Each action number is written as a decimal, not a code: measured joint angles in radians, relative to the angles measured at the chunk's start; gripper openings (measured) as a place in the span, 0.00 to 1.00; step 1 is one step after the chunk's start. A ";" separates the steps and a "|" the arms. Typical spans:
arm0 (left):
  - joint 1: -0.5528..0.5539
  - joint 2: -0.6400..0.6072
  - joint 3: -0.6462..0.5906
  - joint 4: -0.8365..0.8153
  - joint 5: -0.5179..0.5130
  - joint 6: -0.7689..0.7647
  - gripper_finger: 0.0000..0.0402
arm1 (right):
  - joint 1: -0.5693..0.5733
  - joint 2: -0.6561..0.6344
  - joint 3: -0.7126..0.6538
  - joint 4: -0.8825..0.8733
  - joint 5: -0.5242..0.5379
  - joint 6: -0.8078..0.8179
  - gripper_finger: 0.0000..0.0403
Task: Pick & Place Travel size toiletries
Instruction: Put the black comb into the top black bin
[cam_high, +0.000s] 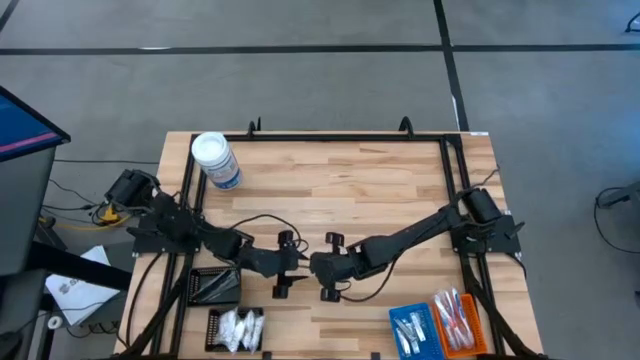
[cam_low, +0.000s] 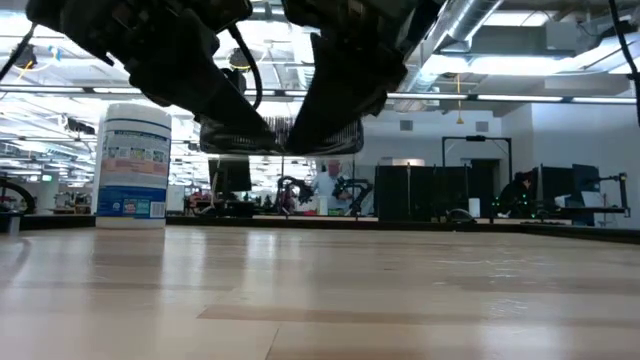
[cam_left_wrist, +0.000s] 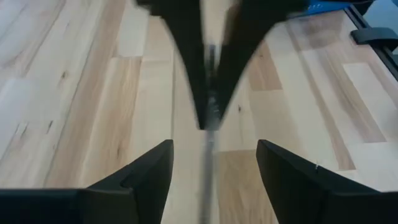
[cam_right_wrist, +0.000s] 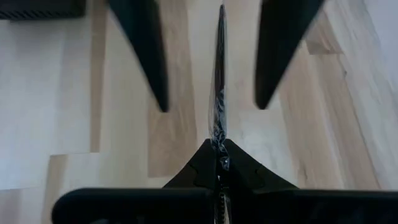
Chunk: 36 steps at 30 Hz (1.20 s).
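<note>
Above the middle of the wooden table (cam_high: 340, 190), toward its front half, the two dark arms meet nose to nose. The right gripper (cam_right_wrist: 217, 163) is closed tight on one end of a slim item wrapped in clear crinkly film (cam_right_wrist: 218, 74), which looks like one of the travel size toiletries; I cannot tell exactly which kind it is. The item sticks out straight from the right fingertips and reaches into the gap of the left gripper (cam_left_wrist: 211, 155). The left fingers (cam_left_wrist: 140, 177) stand apart, one at each side of the wrapped item, and they do not touch it. So the item hangs in the air over the bare wood, held only by the right arm.

Seen from above, the left gripper (cam_high: 285, 265) and the right gripper (cam_high: 325, 268) are very close together. Near the front left corner stands a black tray (cam_high: 193, 290) with dark items, and just in front of it a second tray with white sachets (cam_high: 240, 327). Near the front right corner a blue tray (cam_high: 400, 340) and an orange tray (cam_high: 478, 335) lie side by side with wrapped toothbrushes (cam_high: 452, 315) inside. A round jar with white lid (cam_high: 214, 160) stands at the far left of the table.
</note>
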 joint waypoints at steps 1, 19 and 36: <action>-0.001 -0.003 -0.001 -0.002 0.002 -0.001 0.55 | 0.001 0.000 0.001 0.004 0.001 0.000 0.01; 0.017 0.002 -0.001 -0.037 0.055 -0.024 0.30 | -0.008 0.008 -0.001 0.051 0.000 0.000 0.01; 0.026 0.002 -0.001 -0.064 0.058 -0.047 0.02 | -0.014 0.008 -0.001 0.070 -0.004 -0.011 0.01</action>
